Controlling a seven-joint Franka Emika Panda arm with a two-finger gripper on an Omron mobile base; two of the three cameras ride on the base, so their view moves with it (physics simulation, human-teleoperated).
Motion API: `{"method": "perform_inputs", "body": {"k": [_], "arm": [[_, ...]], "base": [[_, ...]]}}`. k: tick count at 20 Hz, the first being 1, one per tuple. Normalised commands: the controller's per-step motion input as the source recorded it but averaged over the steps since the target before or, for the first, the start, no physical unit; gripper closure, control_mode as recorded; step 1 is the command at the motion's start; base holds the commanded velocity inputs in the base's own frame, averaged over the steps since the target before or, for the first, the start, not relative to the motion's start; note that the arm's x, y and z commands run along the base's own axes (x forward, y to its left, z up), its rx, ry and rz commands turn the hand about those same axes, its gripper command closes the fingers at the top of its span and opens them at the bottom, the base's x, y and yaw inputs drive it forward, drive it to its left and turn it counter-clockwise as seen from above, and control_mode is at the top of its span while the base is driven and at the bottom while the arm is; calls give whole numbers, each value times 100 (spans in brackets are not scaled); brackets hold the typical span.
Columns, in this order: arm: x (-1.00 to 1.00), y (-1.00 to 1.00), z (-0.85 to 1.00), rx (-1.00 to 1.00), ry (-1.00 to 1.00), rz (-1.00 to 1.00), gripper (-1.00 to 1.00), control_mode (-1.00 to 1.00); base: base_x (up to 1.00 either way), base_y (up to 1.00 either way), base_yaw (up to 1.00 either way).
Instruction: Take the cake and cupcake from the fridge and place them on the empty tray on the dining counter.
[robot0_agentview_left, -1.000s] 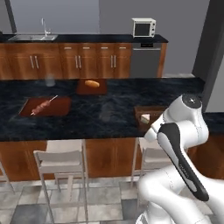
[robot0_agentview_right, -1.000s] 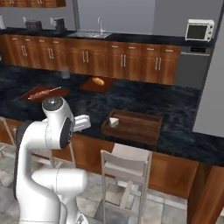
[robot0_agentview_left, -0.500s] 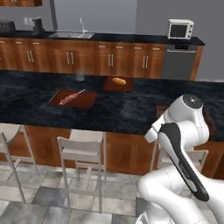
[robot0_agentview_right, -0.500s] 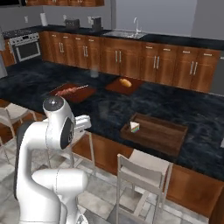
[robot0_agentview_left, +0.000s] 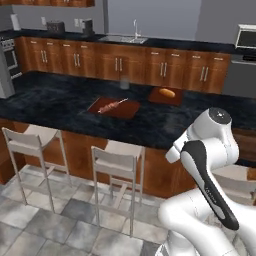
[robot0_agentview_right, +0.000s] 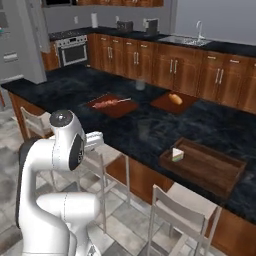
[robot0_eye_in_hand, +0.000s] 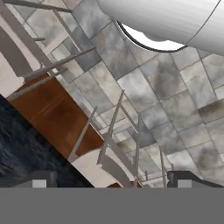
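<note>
Pointing floorward | hand (robot0_eye_in_hand: 111, 179) spread wide, apparently empty | arm folded

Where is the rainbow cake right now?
In the right base view, the cake sits inside the wooden tray, at its left end, on the dining counter.

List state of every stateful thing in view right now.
gripper: open, holding nothing
cake: resting in the tray, at its left end
tray: on the dining counter, holding the cake alone
dining counter: carries the tray and two flat boards
stools: tucked at the counter, unoccupied
</note>
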Motion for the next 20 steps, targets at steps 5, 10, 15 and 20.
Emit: {"method": "perform_inputs", "body": {"k": [5, 10, 15, 20], "arm": [[0, 0, 0, 0, 0, 0, -100, 100], [0, 0, 0, 0, 0, 0, -100, 100], [0, 0, 0, 0, 0, 0, -100, 100], [0, 0, 0, 0, 0, 0, -100, 100]], "base": [[0, 22, 35], [0, 27, 31], [0, 34, 27], [0, 38, 25]]}}
